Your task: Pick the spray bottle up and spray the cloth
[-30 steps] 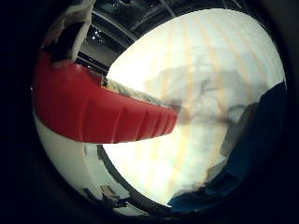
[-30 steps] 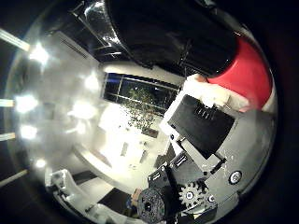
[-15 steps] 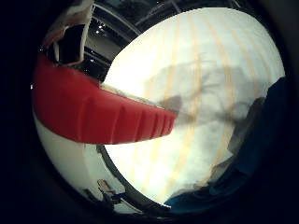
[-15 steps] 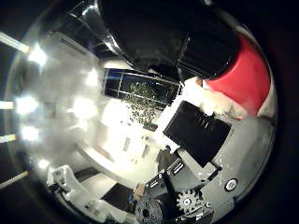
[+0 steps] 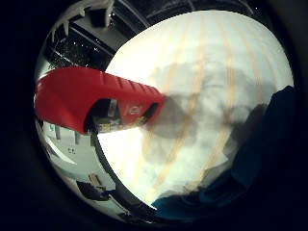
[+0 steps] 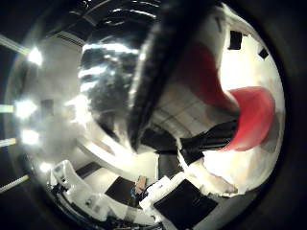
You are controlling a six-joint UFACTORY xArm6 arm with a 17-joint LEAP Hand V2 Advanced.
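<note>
The spray bottle's red body is close to the palm in the right little finger side palm view, above a pale striped tabletop (image 5: 217,67). A dark blue cloth (image 5: 265,144) lies on that tabletop, away from the bottle. The right thumb side palm view shows a dark shiny part (image 6: 144,67) filling much of the picture, with the bottle's red body beside it. White and black parts of my right hand (image 6: 197,187) lie against the bottle, fingers curled round it.
The shadow of the hand and bottle (image 5: 192,106) falls on the tabletop between the bottle and the cloth. Room fittings and ceiling lights (image 6: 29,105) show beyond the bottle.
The bottle has turned in my hand. The bottle's red body now shows its labelled side in the little finger side view, and the dark shiny part has swung across the thumb side view.
</note>
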